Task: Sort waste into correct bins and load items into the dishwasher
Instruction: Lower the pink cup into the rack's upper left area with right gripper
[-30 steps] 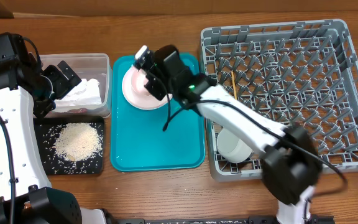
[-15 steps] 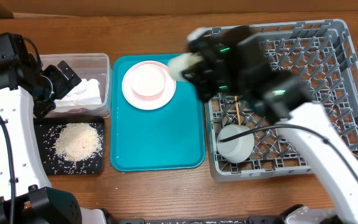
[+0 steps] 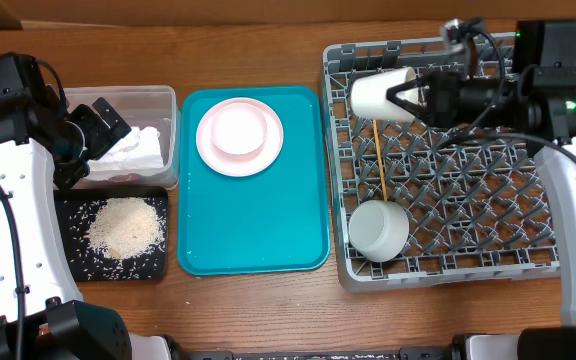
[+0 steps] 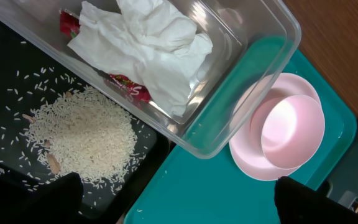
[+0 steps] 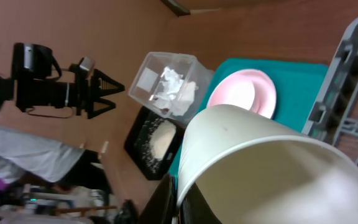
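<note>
Cup (image 3: 378, 97): small, cream, on its side in the air over far-left corner of grey rack (image 3: 468, 240), mouth twd R gripper; fills most of rt wrist view (image 5: 260, 168).
R gripper (image 3: 408, 100): clamped on cup's rim, one finger each side.
R arm: in from rt edge, stretched along rack's far side, gripper pointing left, roughly level.
L gripper (image 3: 98, 125): jaws spread wide, nothing held, over clear tub (image 3: 163, 100) at its left end.
L arm: up along left table edge, bent inward at the top.
Clear tub contents: crumpled tissue (image 4: 148, 50), red wrapper (image 4: 129, 87) partly under it.
Black tray (image 3: 73, 205): rice (image 3: 125, 225) in a heap, stray grains round it.
Teal tray load: pink plate (image 3: 208, 150) at far end, pink bowl (image 3: 240, 130) on it.
Rack load: whitish bowl (image 3: 378, 230) near-left corner; chopstick (image 3: 380, 160) lying betw. cup and bowl.
</note>
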### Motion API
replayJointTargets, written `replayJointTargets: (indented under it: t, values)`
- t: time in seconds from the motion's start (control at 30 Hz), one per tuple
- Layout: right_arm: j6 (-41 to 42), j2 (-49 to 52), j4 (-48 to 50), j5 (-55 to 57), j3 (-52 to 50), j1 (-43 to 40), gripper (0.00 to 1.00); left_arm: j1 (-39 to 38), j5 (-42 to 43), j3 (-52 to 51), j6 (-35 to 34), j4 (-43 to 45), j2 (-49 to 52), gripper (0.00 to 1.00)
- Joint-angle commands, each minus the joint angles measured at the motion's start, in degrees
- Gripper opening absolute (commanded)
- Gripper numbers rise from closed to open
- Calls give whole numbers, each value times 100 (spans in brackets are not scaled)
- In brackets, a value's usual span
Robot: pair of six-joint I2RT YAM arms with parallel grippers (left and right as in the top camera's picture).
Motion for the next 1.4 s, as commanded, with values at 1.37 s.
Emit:
replayJointTargets:
  t: [1.37]
  values:
    - [20,284,2524,-1517,-3193,-616,4,20,37,122,4,9,-46,100]
